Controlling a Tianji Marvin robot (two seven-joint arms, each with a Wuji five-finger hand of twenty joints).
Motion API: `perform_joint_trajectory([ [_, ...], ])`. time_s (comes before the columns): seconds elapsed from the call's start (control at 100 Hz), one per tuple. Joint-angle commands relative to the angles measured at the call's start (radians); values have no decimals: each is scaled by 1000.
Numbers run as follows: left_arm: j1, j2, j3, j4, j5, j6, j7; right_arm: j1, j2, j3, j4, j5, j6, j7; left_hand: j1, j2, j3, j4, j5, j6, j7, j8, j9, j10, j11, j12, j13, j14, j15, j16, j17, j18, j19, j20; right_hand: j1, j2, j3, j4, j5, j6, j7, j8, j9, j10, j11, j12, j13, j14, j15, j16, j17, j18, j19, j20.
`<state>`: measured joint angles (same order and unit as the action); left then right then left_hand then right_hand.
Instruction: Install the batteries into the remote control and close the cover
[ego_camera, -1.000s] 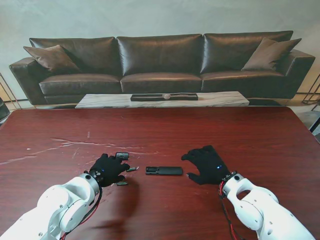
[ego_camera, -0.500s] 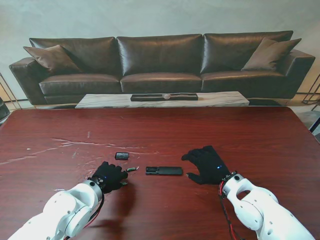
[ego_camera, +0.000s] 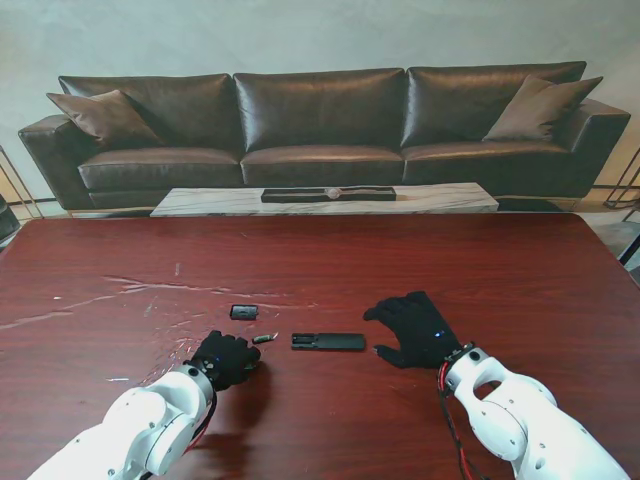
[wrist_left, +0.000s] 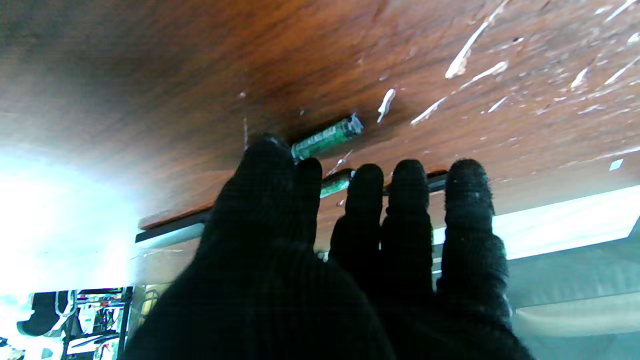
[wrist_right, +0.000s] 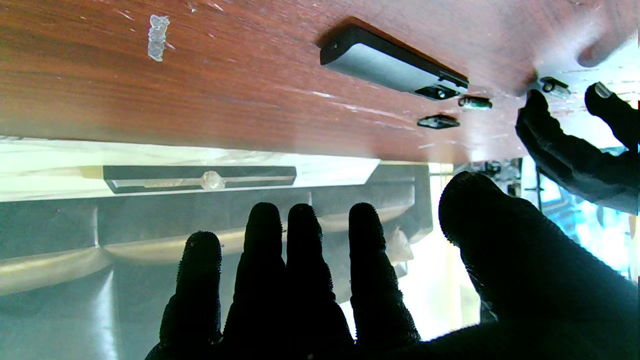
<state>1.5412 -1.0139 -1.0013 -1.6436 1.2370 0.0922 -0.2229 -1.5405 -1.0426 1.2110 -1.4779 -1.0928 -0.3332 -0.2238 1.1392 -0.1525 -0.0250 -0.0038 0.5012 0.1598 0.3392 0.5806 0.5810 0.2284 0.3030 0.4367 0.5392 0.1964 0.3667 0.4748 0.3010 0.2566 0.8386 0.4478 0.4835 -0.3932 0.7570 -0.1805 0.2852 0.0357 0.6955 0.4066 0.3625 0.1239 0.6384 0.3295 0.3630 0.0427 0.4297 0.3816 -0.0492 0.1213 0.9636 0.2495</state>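
Though near battery (ego_camera: 263, 339), left hand (ego_camera: 222, 358) unladen.

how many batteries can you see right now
2. One battery lies on the table just past the left hand, between it and the remote. The second battery sits at that hand's fingers, mostly hidden. Nothing else looks like one.

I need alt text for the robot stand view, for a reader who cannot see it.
Two black-gloved robot hands are over a dark red table, the left hand and the right hand either side of a black remote control. A small battery and a black cover lie near the left hand.
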Motion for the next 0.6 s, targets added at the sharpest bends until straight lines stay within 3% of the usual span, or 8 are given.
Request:
perform_joint_trajectory([
  [0.0,-4,-2,4,8,1,5,-1,-7,-4,0,0,-3,-3,-5,70,-18,24,-14,14,12,17,-15,30,4,-4,-11,33,25,16,-5,3,40,14,-8,-5,19,-12,21,8,8,-9,6,2,14,-11,-6,10,12,-12,-3,-4,2,-16,-20],
  [0.15,-10,-2,17,18,-4,19,0,-7,-5,1,0,-1,-3,-7,81,-23,28,-12,10,8,19,-20,45,6,5,-12,46,31,24,-4,10,49,22,-10,-5,20,-13,21,8,7,-10,6,1,14,-12,-6,10,12,-12,-3,-4,2,-16,-20],
  [0.35,-17,0,32,24,9,37,-15,-7,-5,3,4,0,-4,-11,87,-38,33,-10,19,46,35,-21,51,5,50,17,67,18,62,16,40,47,49,-10,-5,20,-14,21,7,9,-12,7,1,14,-12,-6,10,11,-13,-3,-4,2,-16,-20],
  [0.59,-37,2,71,52,21,68,-16,-7,-6,5,7,4,-3,-15,91,-79,47,-13,-12,38,158,53,55,-2,128,84,95,7,121,70,76,55,107,4,-5,21,-15,22,7,8,-13,8,1,13,-12,-6,10,12,-12,-3,-4,2,-16,-20],
])
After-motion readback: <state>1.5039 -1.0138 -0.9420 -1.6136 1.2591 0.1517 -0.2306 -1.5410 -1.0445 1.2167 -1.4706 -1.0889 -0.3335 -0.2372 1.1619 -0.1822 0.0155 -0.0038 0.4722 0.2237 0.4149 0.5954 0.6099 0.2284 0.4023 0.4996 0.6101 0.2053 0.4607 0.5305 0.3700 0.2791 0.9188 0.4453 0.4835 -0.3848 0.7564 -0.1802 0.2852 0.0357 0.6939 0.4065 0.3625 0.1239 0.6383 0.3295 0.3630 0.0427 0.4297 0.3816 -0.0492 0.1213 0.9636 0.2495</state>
